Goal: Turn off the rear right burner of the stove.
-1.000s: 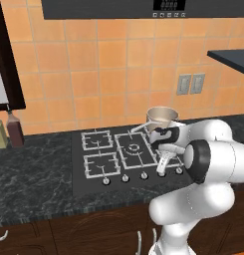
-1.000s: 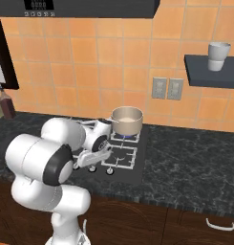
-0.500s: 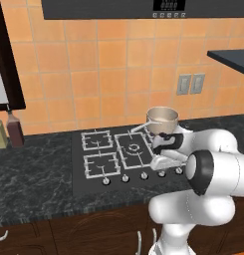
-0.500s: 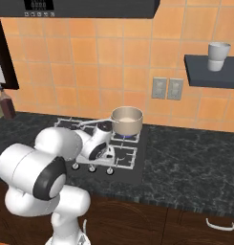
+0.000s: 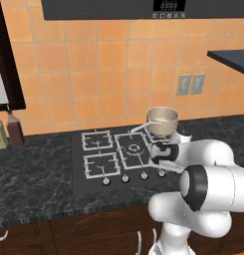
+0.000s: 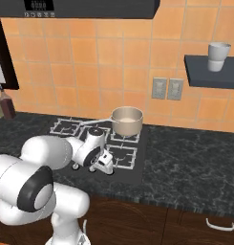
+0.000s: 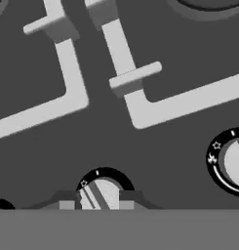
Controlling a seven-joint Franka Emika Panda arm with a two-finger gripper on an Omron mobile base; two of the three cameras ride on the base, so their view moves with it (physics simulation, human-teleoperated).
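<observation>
A steel pot [image 5: 162, 121] with a long handle sits on the rear right burner [image 6: 125, 135] of the stove [image 5: 88, 178]; its inside is only partly visible from either base camera, so what it holds cannot be told. A pale cup [image 6: 218, 50] stands on a dark shelf [image 6: 211, 78] high on the right wall, its contents also hidden. At the far left of the bench [image 5: 29, 184] two bottles [image 5: 8, 129] stand close together by the wall. The arm reaches down over the near right part of the stove, and the pincer [image 7: 96, 200] sits low over the knob row, its two dark tips set closely on either side of a silver knob [image 7: 97, 194]; whether they actually press it cannot be told. A second knob [image 7: 233, 162] lies to the right in the hand view, cut off by the edge. The arm covers the near right burner and part of the knob row in the left base view.
</observation>
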